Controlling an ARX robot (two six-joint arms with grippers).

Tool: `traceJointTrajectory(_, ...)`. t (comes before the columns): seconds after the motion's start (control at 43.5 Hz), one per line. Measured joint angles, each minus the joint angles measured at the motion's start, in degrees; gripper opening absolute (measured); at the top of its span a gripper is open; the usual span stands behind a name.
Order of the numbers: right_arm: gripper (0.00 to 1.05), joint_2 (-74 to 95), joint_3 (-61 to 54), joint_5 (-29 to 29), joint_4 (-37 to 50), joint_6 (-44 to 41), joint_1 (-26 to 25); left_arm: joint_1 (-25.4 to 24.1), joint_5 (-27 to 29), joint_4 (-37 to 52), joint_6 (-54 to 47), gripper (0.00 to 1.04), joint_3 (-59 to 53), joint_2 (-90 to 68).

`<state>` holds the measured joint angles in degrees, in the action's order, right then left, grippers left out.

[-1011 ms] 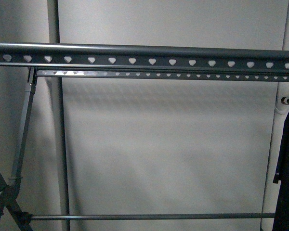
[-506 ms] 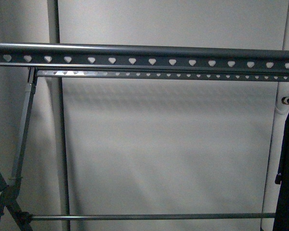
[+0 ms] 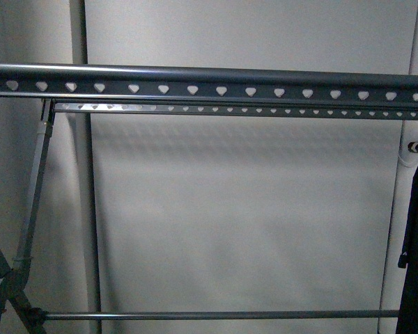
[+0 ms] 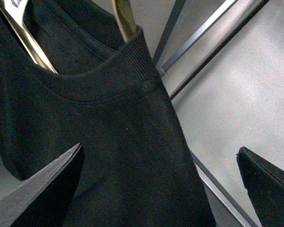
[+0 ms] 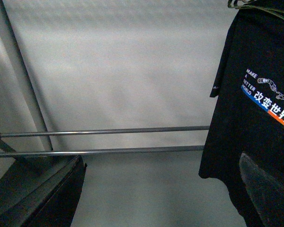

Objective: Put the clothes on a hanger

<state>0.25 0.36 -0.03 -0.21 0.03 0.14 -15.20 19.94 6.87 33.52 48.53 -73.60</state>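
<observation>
The grey metal rack [image 3: 209, 72] spans the front view, with a round top rail over flat bars punched with hearts and slanted legs at the left. The black T-shirt [image 5: 255, 123] with white and blue lettering hangs at the rack's right end. Only its sleeve edge [image 3: 416, 243] shows in the front view. My right gripper [image 5: 156, 194] is open and empty, its far finger [image 5: 267, 189] in front of the shirt's hem. My left gripper [image 4: 158, 189] is open. Between its fingers hangs another dark garment [image 4: 113, 142] with a ribbed collar, on a brass-coloured coat hanger [image 4: 125, 19].
A thin lower crossbar [image 3: 216, 314] runs between the rack's legs; two such bars [image 5: 109, 131] show in the right wrist view. A pale wall lies behind the rack, with a vertical pipe [image 3: 83, 174] at the left. Diagonal rack struts [image 4: 208, 38] pass behind the dark garment.
The rack sits very slightly lower and further right in the front view than before. Nothing else has visibly changed.
</observation>
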Motion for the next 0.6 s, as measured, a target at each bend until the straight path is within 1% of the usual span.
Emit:
traceJointTrajectory(0.092,0.97,0.0,0.0,0.02,0.0,-0.02,0.0,0.28,2.1,-1.64,0.44,0.98,4.22,-5.53)
traceJointTrajectory(0.299,0.97,0.0,0.0,0.0,0.0,-0.02,0.0,0.52,5.68,-1.68,0.52,0.98,10.05,-12.28)
traceJointTrajectory(0.345,0.97,0.0,0.0,0.0,0.0,0.0,0.0,0.61,6.69,-1.64,0.52,0.98,12.85,-14.43)
traceJointTrajectory(0.552,0.97,0.0,0.0,0.0,0.0,-0.02,0.0,1.7,8.55,-5.16,0.5,0.98,20.74,-19.45)
traceJointTrajectory(0.575,0.97,0.0,0.0,0.0,0.0,-0.02,0.0,1.77,8.85,-5.84,0.48,0.98,21.64,-20.02)
traceJointTrajectory(0.598,0.97,0.0,0.0,0.02,0.0,0.0,0.0,1.9,9.7,-7.15,0.66,0.94,22.91,-20.87)
